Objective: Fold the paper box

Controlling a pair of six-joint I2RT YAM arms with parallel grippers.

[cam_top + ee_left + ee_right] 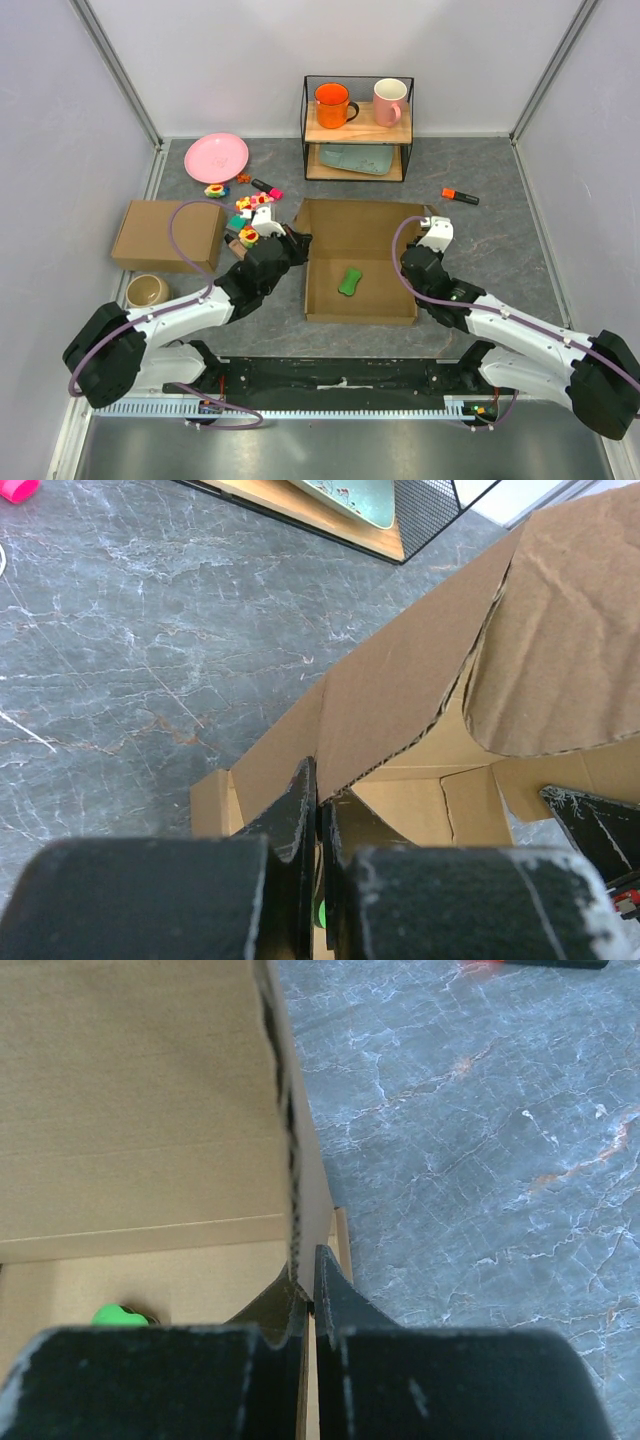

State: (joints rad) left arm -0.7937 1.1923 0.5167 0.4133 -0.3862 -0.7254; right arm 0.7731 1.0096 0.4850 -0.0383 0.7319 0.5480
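While both arms reach in from the near edge, the paper box point(360, 300) lies open on the grey marbled table point(500, 260), with a small green object point(349, 282) on its floor. The left gripper point(293, 243) is at the box's left side. Its black fingers point(298, 815) are pressed together on the thin edge of a cardboard side panel. The right gripper point(432, 232) mirrors it at the box's right side, and its fingers point(338, 1300) pinch the top edge of that wall. Gripping both sides at once probably lets the arms raise or swing the far lid section evenly, without twisting the board. From above, it is hard to tell whether that lid section stands upright or leans back. The left wrist view shows a curved flap hanging over the box's interior, not yet tucked in, so the folding looks unfinished. A wire shelf point(358, 134) stands just behind the box, and a closed cardboard box point(168, 235) sits well to its left.
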